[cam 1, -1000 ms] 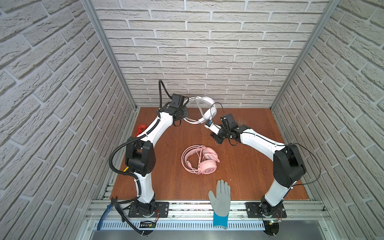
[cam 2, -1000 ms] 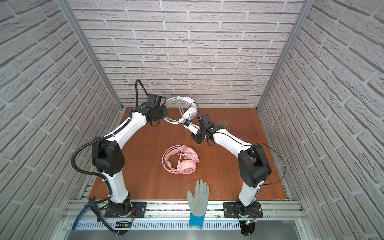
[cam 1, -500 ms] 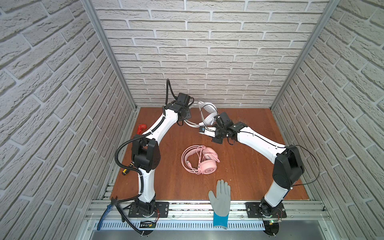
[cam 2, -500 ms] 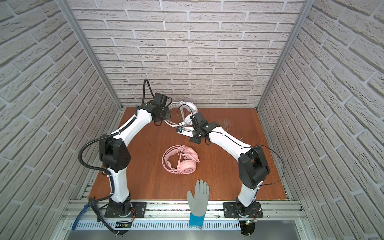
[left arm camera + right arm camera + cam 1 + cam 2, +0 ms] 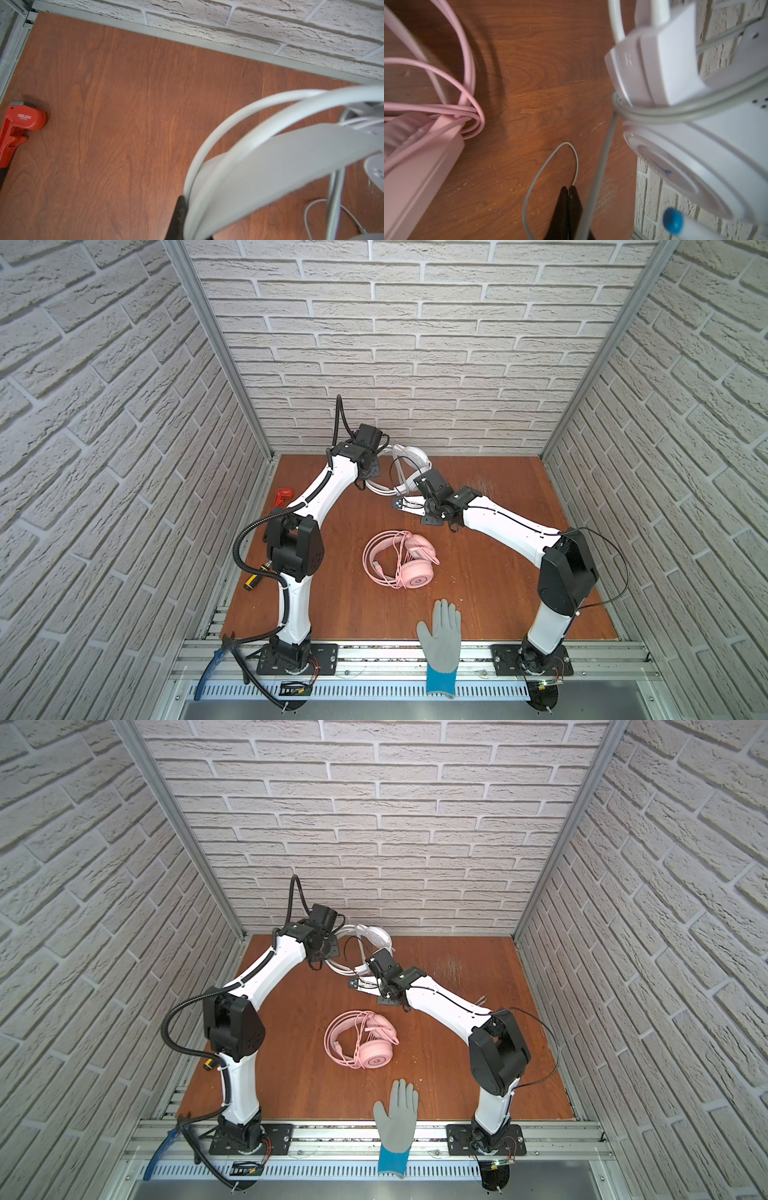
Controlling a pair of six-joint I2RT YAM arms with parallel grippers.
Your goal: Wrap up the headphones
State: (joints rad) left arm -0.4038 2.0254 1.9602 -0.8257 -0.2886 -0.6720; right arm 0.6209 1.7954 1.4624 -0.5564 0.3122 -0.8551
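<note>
Both arms have shifted. The left gripper (image 5: pixel 368 481) has carried the white headset (image 5: pixel 411 455) rightward by the far wall and is clamped on its headband. The right gripper (image 5: pixel 568 193) has swung leftward, pinched shut on the thin cable (image 5: pixel 601 166). The pink headset (image 5: pixel 399 560) lies mid-table. If the right gripper pulls too hard, the cable could slip free or its loop come off the earcup.

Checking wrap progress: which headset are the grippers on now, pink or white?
The white headphones, near the back wall: left gripper shut on its headband, right gripper pinching its thin cable. The pink headphones lie untouched mid-table.
</note>
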